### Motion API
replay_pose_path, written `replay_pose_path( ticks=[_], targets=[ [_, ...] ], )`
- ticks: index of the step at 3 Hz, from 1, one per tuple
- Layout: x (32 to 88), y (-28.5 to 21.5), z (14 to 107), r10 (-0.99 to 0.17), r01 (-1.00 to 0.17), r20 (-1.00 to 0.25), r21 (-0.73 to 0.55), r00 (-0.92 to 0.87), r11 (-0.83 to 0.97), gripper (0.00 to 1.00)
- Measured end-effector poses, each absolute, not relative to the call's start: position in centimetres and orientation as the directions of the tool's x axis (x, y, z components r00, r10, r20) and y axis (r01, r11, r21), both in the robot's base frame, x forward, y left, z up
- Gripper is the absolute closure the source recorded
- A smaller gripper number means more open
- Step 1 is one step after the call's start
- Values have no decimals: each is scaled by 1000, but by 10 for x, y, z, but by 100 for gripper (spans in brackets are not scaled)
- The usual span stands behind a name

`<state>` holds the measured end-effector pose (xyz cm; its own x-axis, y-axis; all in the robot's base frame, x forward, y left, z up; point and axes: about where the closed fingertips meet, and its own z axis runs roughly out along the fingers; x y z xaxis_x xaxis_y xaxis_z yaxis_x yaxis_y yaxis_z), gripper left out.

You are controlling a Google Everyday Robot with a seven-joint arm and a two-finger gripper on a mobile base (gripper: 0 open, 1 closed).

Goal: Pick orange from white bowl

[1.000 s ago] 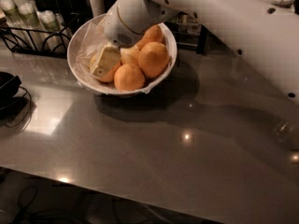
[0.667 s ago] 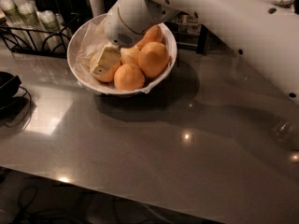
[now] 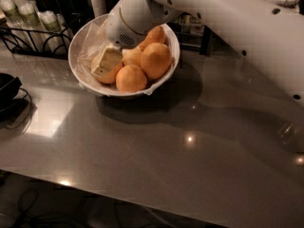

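Observation:
The white bowl (image 3: 81,39), lined with crinkled plastic, stands on the grey table at the back left and holds several oranges. My gripper (image 3: 115,64) reaches down into the bowl from the upper right, among the fruit on its left side. It sits against a pale, square-cornered thing that rests on an orange (image 3: 112,76). Deeper-orange oranges lie at the front (image 3: 131,79), to the right (image 3: 155,60) and at the back (image 3: 156,34). A paler patch (image 3: 133,56) shows just right of the gripper; I cannot tell whether it is the paler orange.
A black wire rack (image 3: 35,34) with bottles stands behind the bowl at the left. A black object with a cord (image 3: 8,90) lies at the left edge. My white arm (image 3: 228,27) spans the upper right. The table's front edge (image 3: 142,201) runs across the bottom.

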<state>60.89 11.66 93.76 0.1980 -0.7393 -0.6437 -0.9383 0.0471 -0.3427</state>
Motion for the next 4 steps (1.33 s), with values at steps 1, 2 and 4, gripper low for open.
replay_pose_path(
  ticks=[1, 2, 4],
  targets=[
    [609, 117, 938, -739, -938, -644, -343, 198, 47, 29],
    [609, 117, 938, -739, -938, -644, -343, 198, 47, 25],
    [613, 116, 934, -744, -938, -641, -341, 188, 57, 24]
  ],
)
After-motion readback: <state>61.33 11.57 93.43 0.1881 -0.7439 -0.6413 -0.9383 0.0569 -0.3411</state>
